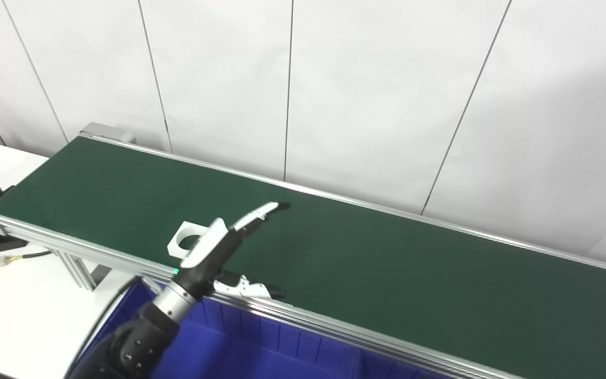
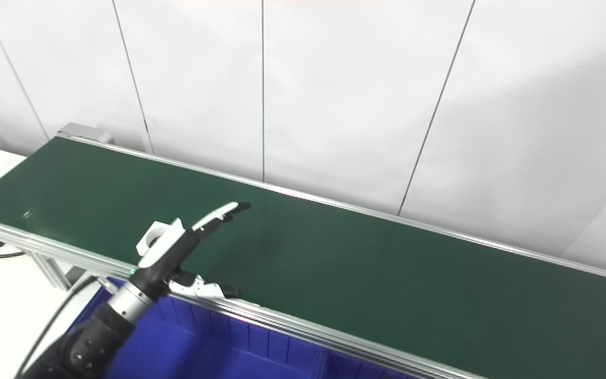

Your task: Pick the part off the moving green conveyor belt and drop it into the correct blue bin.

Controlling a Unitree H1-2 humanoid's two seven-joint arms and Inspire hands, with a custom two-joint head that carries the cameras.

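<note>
From my remote station, the conveyor belt [image 1: 376,263] runs diagonally from far left to near right, with the wall [image 1: 366,89] directly behind it. The part [image 1: 184,239] lies on the belt near its front edge, toward the left end. My left hand [image 1: 224,245] reaches over the belt just right of the part, partly covering it, fingers [image 1: 261,211] extended toward the belt's middle and thumb [image 1: 253,288] over the front rail. The bin [image 1: 261,347] sits below and in front of the belt. A table [image 1: 13,310] lies at the left.
</note>
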